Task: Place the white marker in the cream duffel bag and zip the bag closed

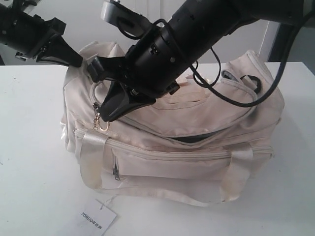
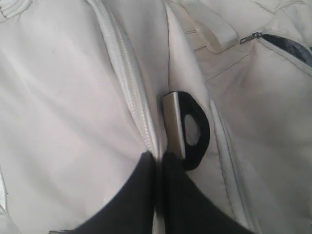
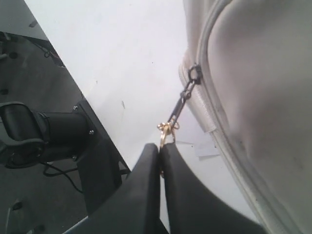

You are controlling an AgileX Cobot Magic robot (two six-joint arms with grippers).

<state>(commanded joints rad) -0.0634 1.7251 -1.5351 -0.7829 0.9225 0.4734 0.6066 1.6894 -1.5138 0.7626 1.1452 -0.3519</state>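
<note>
On the worktop, the cream duffel bag is being zipped. The right end effector is pinching the gold ring pull at the bag's end, while the left end effector is clamping fabric beside the black end ring. The white marker is showing nowhere, presumably because it is inside. With a dark gap showing, the next move is probably calling for a steady pull along the zip.

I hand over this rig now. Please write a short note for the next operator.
Left claw: shut on the end fabric of the large soft cream fabric duffel bag, beside its black ring.
Right claw: shut on the small gold ring zip pull.
Thin white marker: not in view, perhaps inside.
Done: both grips set.
Left to do: a dark gap shows along the bag's opening; finish closing, then check.
</note>
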